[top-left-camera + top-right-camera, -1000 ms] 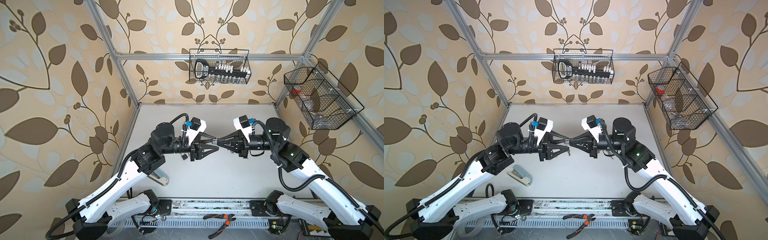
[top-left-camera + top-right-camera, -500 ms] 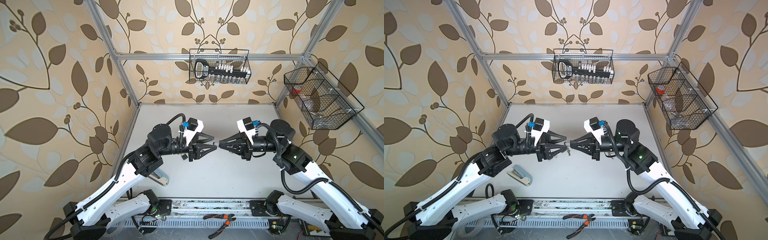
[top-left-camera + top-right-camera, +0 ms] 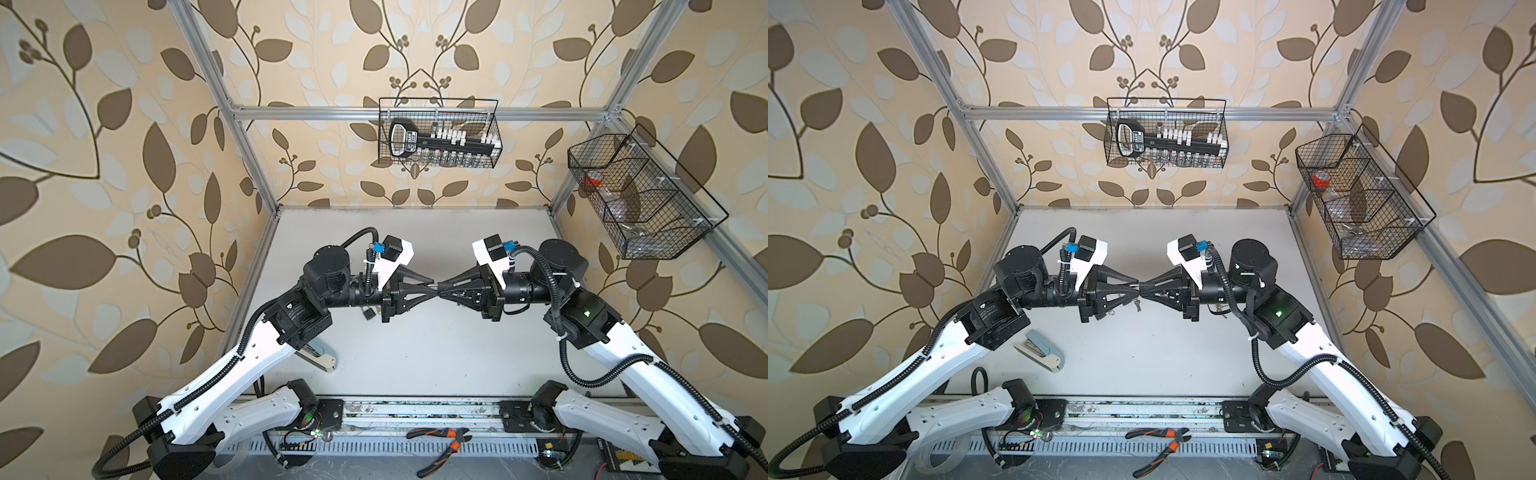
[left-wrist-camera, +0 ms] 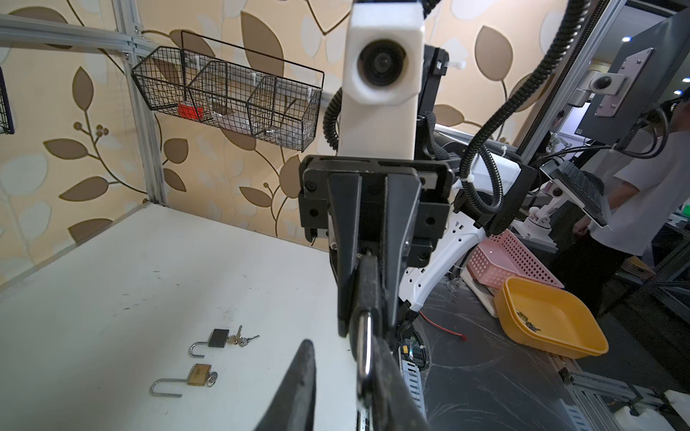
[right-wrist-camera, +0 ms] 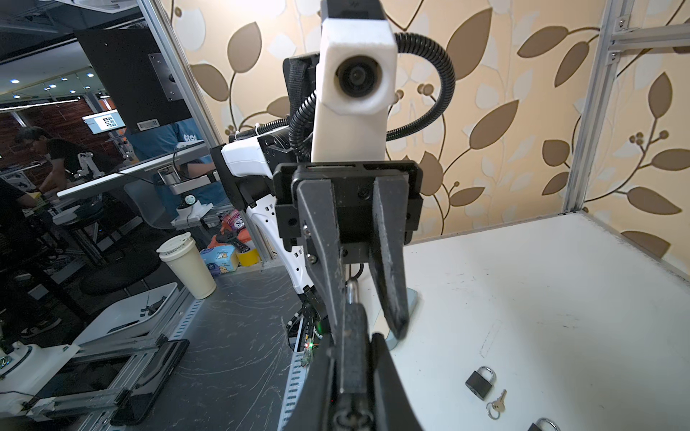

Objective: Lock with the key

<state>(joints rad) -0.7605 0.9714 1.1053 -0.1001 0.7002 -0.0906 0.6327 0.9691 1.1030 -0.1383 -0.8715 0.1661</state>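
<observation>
Above the worktop [image 3: 415, 353] my left fingers [image 5: 388, 261] have narrowed, gap remaining, around the shackle [image 4: 364, 347] of the padlock [image 5: 351, 347] clamped mid-air in the right fingers [image 4: 345, 242]; two-handed hold imminent, I judge.

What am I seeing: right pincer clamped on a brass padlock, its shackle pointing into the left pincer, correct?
Not brass: the padlock clamped in the right pincer is black, as the right wrist view shows. Its shackle does point into the left pincer. The brass padlock lies on the table, seen in the left wrist view.
</observation>
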